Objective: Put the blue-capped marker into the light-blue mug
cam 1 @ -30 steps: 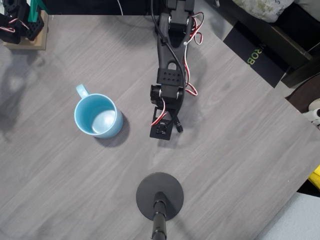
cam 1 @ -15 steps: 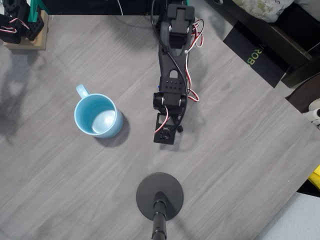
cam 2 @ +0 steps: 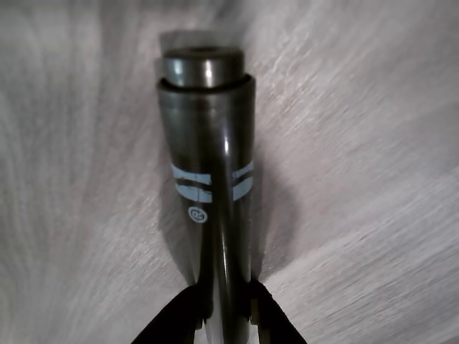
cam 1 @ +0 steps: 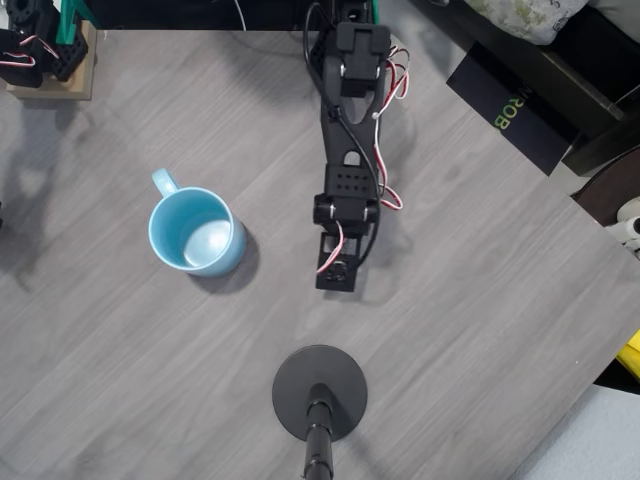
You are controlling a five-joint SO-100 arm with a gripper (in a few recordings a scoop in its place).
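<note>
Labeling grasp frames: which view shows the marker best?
The wrist view: the marker runs up the middle, black barrel with pale stripes and a round end, its lower part pinched in the gripper. In the overhead view the arm covers it; the gripper hangs right of the mug.

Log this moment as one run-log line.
gripper: shut on marker, barrel lying flat on table | mug: upright, apart, left of arm in overhead view | marker not yet in mug
</note>
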